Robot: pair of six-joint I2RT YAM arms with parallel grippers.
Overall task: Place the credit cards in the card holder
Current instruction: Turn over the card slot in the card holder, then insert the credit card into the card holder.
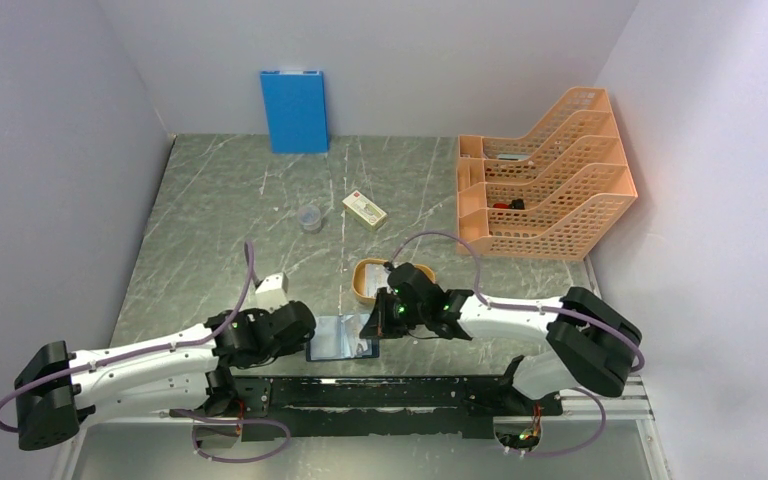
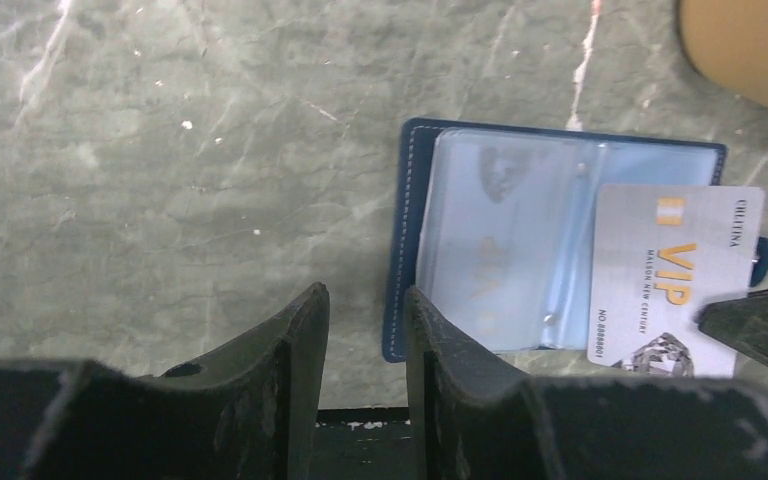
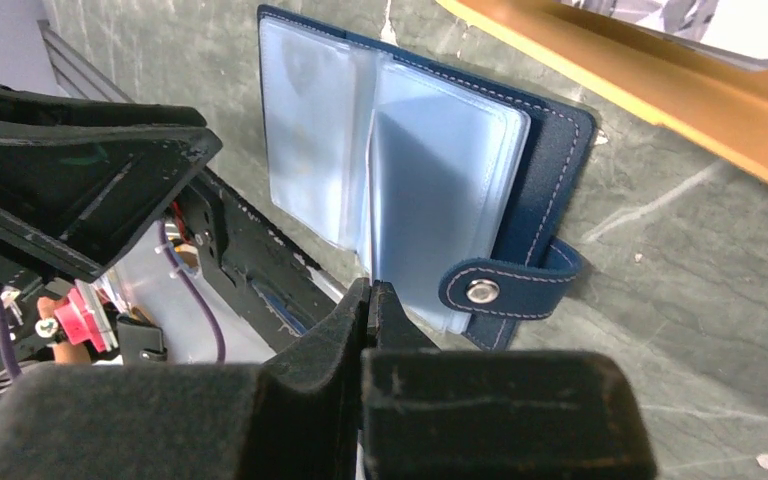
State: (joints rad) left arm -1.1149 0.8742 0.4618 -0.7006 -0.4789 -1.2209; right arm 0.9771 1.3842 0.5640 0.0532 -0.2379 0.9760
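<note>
The card holder [image 1: 341, 338] lies open near the table's front edge, dark navy with clear blue sleeves [image 2: 500, 240] and a snap tab [image 3: 510, 290]. A silver VIP credit card [image 2: 675, 275] is held tilted over its right half. My right gripper [image 3: 370, 285] is shut on that card's edge and shows in the top view just right of the holder [image 1: 372, 328]. My left gripper [image 2: 365, 292] stands open at the holder's left edge. Its right finger [image 2: 422, 320] overlaps the cover, and nothing is between the jaws. Another credit card [image 3: 700, 25] lies in the orange tray [image 1: 368, 280].
A bright blue folder [image 1: 294, 110] leans on the back wall. An orange file rack [image 1: 545, 185] fills the back right. A cream box [image 1: 364, 210] and a small clear cup [image 1: 310, 217] sit mid-table. A white part is mounted on the left arm.
</note>
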